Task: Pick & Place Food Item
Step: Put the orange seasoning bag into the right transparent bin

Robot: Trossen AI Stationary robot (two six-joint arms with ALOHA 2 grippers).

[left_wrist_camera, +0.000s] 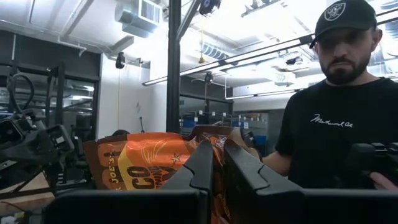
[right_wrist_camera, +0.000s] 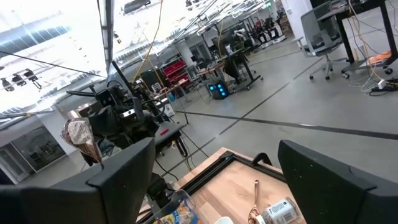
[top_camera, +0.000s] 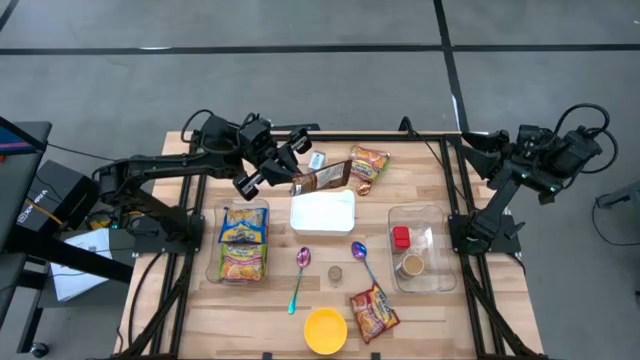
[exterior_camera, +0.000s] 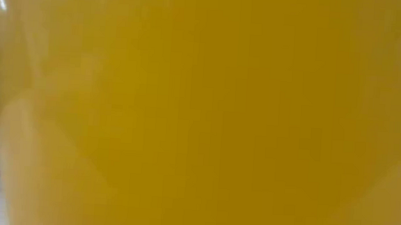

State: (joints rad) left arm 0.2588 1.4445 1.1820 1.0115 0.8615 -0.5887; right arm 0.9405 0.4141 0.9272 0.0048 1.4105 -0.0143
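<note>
Your left gripper (top_camera: 296, 182) sits clamped on the brown-orange foil snack bag (top_camera: 323, 179), held above the table's 12 o'clock area, just off the white rectangular lidded box (top_camera: 322, 212) at centre. Left wrist view: dark fingers (left_wrist_camera: 205, 163) pinch the bag's top edge; a person in a black tee (left_wrist_camera: 339, 124) stands behind. Right gripper (right_wrist_camera: 217, 171) waits w/ jaws wide, off the table at 3 o'clock.

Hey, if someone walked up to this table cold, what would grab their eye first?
Probably the left gripper holding a brown-orange snack bag up beside the white lidded box at the table's middle. Next, the bright yellow bowl at the near edge, which fills the whole low view. The right gripper waits open at the right edge.
</note>
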